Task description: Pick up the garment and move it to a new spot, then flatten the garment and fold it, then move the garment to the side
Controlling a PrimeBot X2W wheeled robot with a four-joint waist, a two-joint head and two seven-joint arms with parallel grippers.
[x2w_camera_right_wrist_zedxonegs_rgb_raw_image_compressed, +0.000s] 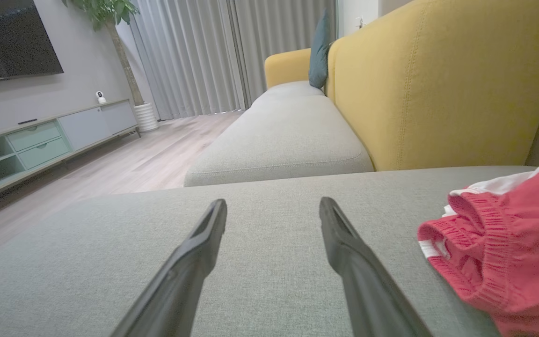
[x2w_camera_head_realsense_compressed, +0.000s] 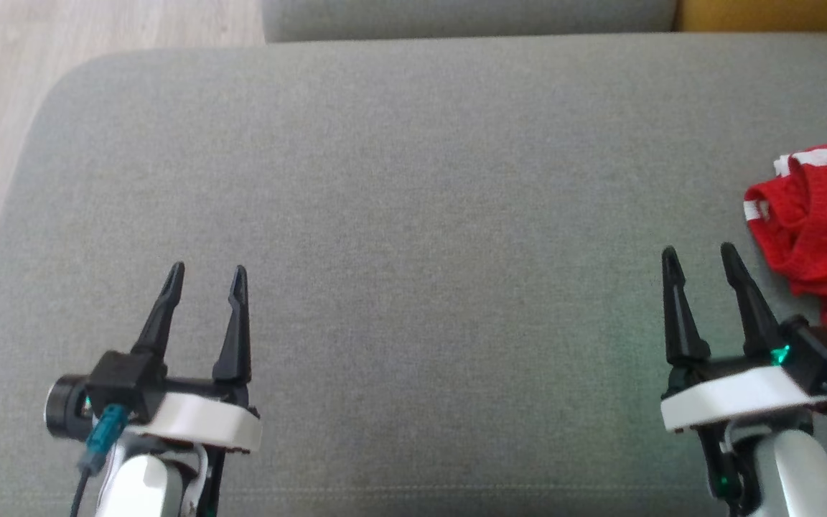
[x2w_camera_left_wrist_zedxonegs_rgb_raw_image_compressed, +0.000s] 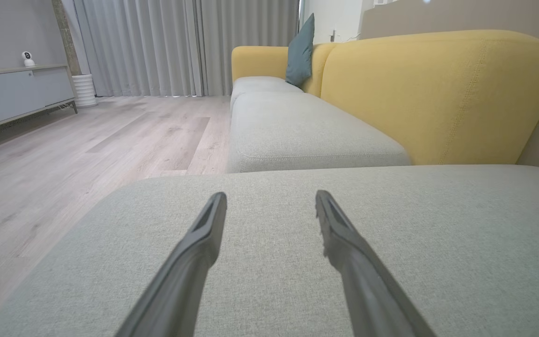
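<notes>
So both arms are hovering low over the grey sofa seat cushion [x2w_camera_head_realsense_compressed: 413, 179], fingers pointing away from the robot. The left end effector [x2w_camera_head_realsense_compressed: 209, 268] sits at the lower left in the head view, its two dark fingers spread apart with nothing between them. Same for the right end effector [x2w_camera_head_realsense_compressed: 698, 250] at the lower right: jaws apart, nothing held.

The garment is a pair of red shorts [x2w_camera_head_realsense_compressed: 815, 222] with white stripes, crumpled in a heap at the far right of the cushion and partly cut off by the edge of the head view. It lies just beside the right end effector, on its outer side, and neither finger touches the cloth. In the right wrist view you can see the ribbed elastic waistband bunched up and facing the camera.

Past the cushion there's another grey seat with a yellow backrest [x2w_camera_right_wrist_zedxonegs_rgb_raw_image_compressed: 438, 84] and a teal pillow [x2w_camera_left_wrist_zedxonegs_rgb_raw_image_compressed: 300, 51] leaning against it. Light wood floor [x2w_camera_left_wrist_zedxonegs_rgb_raw_image_compressed: 87, 154], grey curtains [x2w_camera_left_wrist_zedxonegs_rgb_raw_image_compressed: 180, 47] and a low TV cabinet [x2w_camera_right_wrist_zedxonegs_rgb_raw_image_compressed: 40, 135] sit off to the left.
</notes>
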